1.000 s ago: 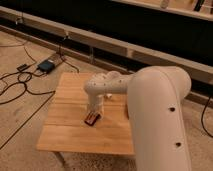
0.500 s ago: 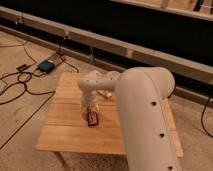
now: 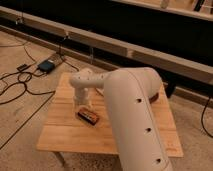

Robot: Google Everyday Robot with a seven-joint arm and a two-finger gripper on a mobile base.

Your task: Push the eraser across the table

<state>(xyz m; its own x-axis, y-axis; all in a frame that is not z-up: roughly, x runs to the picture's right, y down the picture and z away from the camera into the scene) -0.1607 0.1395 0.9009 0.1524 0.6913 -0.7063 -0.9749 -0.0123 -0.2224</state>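
The eraser (image 3: 88, 116), a small flat reddish-brown block with dark edges, lies on the light wood table (image 3: 60, 131) left of its middle, its long side running down to the right. My gripper (image 3: 81, 103) points down at the end of the white arm (image 3: 131, 107). It stands right at the eraser's far left end, touching it or nearly so. The arm's thick white body covers the right middle of the table.
A dark reddish object (image 3: 156, 97) peeks out behind the arm at the table's right side. A blue box (image 3: 47, 65) and black cables (image 3: 15, 86) lie on the floor to the left. A long low rail (image 3: 150, 56) runs behind the table.
The arm has swung left and the gripper has moved left over the table. The eraser has turned from tilting up to the right to tilting down to the right and shifted slightly left.
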